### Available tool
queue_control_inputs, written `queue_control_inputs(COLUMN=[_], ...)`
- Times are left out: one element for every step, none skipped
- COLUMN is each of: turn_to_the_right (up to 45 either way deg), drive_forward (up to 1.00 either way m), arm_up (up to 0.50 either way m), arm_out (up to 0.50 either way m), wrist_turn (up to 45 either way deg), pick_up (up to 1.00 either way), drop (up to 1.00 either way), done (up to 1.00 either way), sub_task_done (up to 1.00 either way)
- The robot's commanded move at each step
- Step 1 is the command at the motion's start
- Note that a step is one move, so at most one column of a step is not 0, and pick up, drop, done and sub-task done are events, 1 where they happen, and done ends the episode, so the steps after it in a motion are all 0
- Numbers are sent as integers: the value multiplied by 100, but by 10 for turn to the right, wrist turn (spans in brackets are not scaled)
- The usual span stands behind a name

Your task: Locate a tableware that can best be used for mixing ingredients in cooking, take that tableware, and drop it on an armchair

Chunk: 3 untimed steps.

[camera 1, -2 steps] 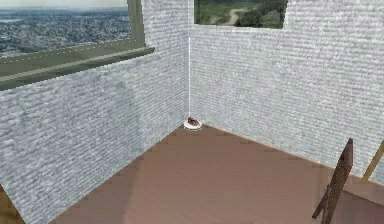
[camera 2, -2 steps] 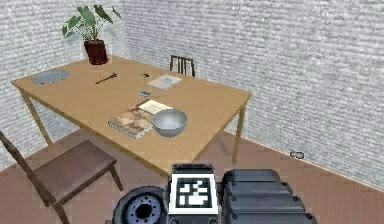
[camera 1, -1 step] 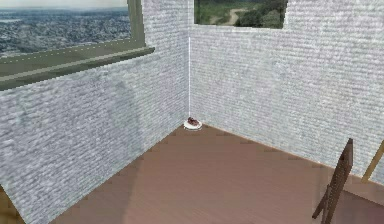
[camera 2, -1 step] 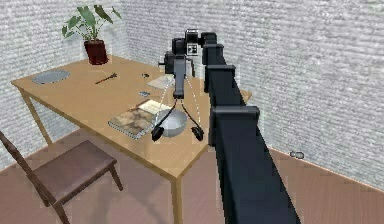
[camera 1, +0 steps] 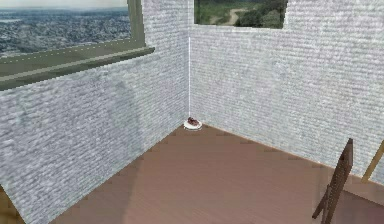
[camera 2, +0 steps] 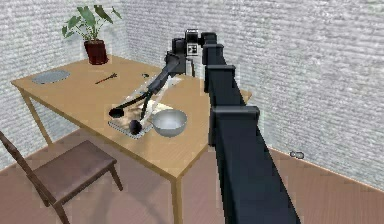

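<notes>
Progress: early, by the look of it, as the grey bowl (camera 2: 168, 123) is found but stands on the wooden table (camera 2: 70, 100), not lifted; taking it, carrying it and dropping it on an armchair are all left to do
Bowl: near the table's front edge, just beside a small white-and-dark item (camera 2: 124, 125)
Gripper: the gripper (camera 2: 130, 108) hangs over the tabletop, its far end near the bowl, on the arm side view's left of it; contact cannot be told
Grip: fingers spread or pressed together cannot be told, nor whether they hold anything

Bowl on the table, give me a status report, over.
Gripper out at table, load unclear. Grey bowl upright near table's edge. Flat, pale item beside it.
</notes>
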Motion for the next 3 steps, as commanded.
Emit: queue_control_inputs(turn_to_the_right=[0,0,0], drive_forward=[0,0,0], arm_up=[0,0,0], arm_out=[0,0,0], wrist_turn=[450,450,120], pick_up=[0,0,0], drop=[0,0,0], done=[0,0,0], sub_task_done=[0,0,0])
